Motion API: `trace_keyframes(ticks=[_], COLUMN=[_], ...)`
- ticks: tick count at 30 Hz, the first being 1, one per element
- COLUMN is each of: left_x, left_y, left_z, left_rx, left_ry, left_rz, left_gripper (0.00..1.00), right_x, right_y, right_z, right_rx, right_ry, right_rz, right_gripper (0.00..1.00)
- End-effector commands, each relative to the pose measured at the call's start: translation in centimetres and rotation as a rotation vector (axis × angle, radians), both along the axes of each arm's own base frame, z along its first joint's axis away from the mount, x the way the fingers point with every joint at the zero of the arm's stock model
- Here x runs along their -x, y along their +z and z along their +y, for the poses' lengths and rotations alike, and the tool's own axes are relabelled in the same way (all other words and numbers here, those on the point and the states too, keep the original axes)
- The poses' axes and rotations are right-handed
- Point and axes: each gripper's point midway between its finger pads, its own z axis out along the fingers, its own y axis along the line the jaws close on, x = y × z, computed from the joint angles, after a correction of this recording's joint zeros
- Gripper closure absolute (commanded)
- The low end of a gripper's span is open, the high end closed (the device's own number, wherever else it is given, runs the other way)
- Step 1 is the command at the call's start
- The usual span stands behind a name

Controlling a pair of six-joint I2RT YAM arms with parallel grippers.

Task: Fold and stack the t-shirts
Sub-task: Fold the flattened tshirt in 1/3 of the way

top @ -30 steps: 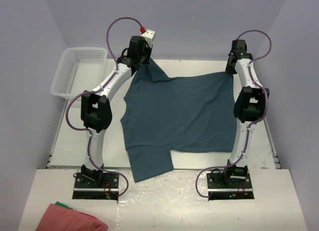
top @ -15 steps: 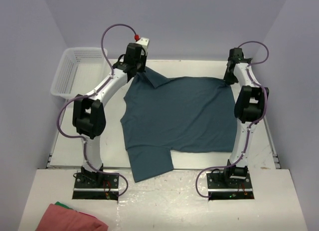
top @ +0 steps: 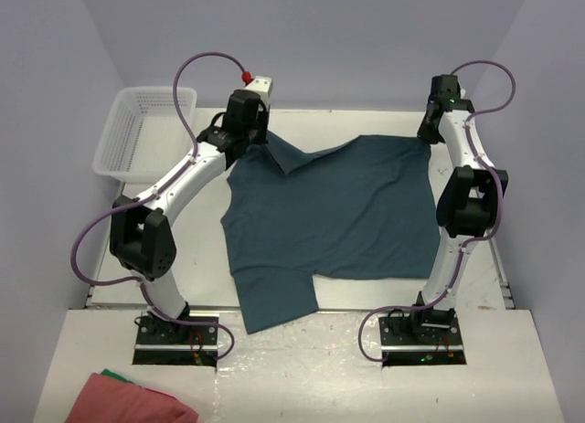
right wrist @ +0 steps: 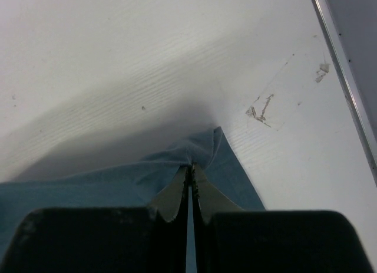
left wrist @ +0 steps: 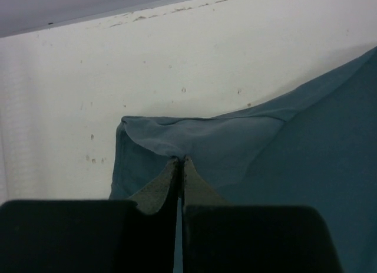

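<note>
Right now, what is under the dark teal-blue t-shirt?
The dark teal-blue short-sleeved fabric t-shirt lies spread on the white table top, seen around its edges. Anything beneath the cloth is covered.

left arm, right arm stretched forward, jaws clamped tight

The left arm and right arm swung their elbows outward toward the table's side edges. The left gripper drew the t-shirt's far-left corner slightly nearer.
</note>
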Motion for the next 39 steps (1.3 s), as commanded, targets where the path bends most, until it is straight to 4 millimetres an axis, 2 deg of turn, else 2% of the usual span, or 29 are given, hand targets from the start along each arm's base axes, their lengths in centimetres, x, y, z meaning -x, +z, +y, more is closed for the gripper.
trace_keyframes(ticks=[1,5,11,18,23,29,39], left_x=[1.0,1.7,2.8,3.8,4.2,4.6,5.1], left_y=[1.5,1.5,2.7,3.7,3.7,4.1,6.3], left_z=[1.6,2.5,3.8,4.4,4.8,5.2,6.1], left_rx=[0.028,0.018,0.023,0.028,0.022,0.018,0.015], left_ry=[0.071,0.106,0.157,0.172,0.179,0.191,0.213], left_rz=[-0.027,-0.014,-0.030,-0.039,-0.034,-0.040,-0.079], left_gripper=[1.00,1.00,1.00,1.00,1.00,1.00,1.00], right_x=[1.3,1.7,2.2,2.5,2.3,2.2,1.7], right_y=[1.8,1.6,1.3,1.5,1.6,2.2,4.2], right_z=[-0.7,-0.8,-1.4,-2.1,-2.0,-2.3,-2.4], right_rx=[0.021,0.025,0.039,0.035,0.029,0.039,0.049], right_ry=[-0.056,-0.071,-0.105,-0.135,-0.131,-0.134,-0.132], right_rz=[-0.016,-0.007,0.006,0.000,0.001,-0.007,-0.049], right_gripper=[1.00,1.00,1.00,1.00,1.00,1.00,1.00])
